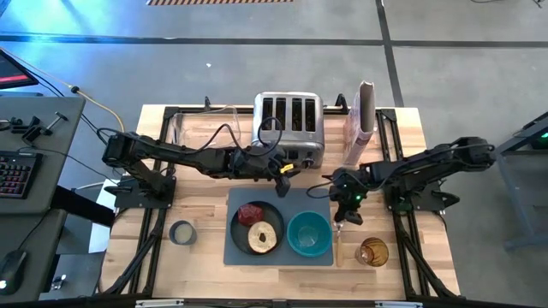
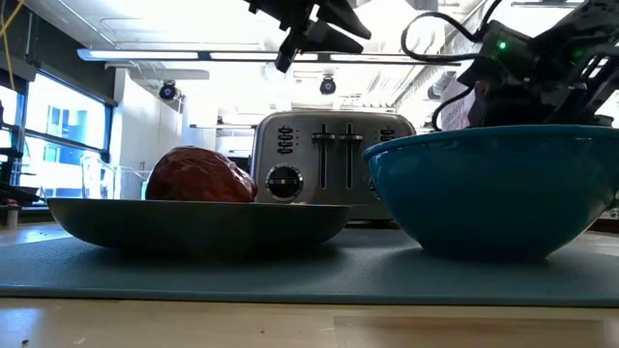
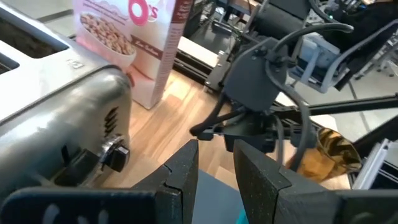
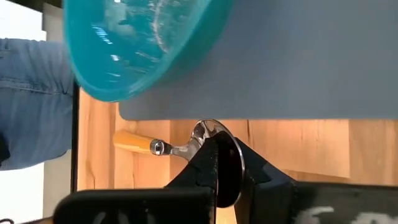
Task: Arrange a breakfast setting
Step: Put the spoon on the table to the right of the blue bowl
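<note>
A grey mat (image 1: 278,205) lies on the table in front of the toaster. On it stand a dark grey plate (image 1: 237,229) and a teal bowl (image 1: 309,233), which looks empty. The plate holds a dark-red lump (image 1: 251,213) and a tan bagel ring (image 1: 263,237). My right gripper (image 1: 341,214) is beside the mat's right edge, shut on a wooden-handled spoon (image 4: 161,144). My left gripper (image 1: 283,186) hovers over the mat's far edge before the toaster. Its fingers (image 3: 186,171) are a little apart and empty. My right gripper pinches the spoon's metal bowl end (image 4: 205,132) between its two fingers, coming from above and pointing down. The wooden handle (image 4: 132,141) sticks out toward the table's near edge, over the bare wood beside the mat. I cannot tell whether the spoon touches the table.
A chrome toaster (image 1: 288,128) stands behind the mat, with a pink-and-white cereal box (image 1: 364,120) to its right. An amber glass (image 1: 372,251) stands near the front right, close to the spoon. A small grey cup stands left of the mat.
</note>
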Robot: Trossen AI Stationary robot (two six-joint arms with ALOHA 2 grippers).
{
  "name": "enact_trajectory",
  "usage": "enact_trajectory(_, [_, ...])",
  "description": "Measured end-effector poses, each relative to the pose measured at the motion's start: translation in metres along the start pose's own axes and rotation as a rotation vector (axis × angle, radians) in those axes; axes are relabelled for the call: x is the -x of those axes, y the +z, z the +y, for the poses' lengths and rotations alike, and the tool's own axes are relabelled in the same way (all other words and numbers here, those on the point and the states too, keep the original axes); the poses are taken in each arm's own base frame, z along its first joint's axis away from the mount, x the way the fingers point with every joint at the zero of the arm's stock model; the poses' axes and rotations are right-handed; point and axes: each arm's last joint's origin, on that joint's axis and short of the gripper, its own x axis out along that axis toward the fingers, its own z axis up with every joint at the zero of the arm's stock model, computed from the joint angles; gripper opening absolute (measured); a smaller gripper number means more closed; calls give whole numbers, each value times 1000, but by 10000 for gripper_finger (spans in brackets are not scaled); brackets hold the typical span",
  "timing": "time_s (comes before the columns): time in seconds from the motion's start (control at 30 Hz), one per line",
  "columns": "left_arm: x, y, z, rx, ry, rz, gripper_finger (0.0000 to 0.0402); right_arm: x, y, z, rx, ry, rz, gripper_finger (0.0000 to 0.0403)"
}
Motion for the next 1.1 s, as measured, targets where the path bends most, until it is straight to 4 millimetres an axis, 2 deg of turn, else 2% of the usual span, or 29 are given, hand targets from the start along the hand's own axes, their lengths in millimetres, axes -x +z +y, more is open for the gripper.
enact_trajectory(0.4, [0, 0, 0, -2, -13, 9, 90, -7, -2, -6, -75, -41, 33, 7])
enact_trajectory(0.73, [0, 0, 0, -2, -13, 9, 90, -6, -4, -10, -78, -149, 26, 65])
enact_trajectory(1.1, [0, 0, 0, -2, -13, 9, 90, -6, -4, -10, -103, -180, 23, 97])
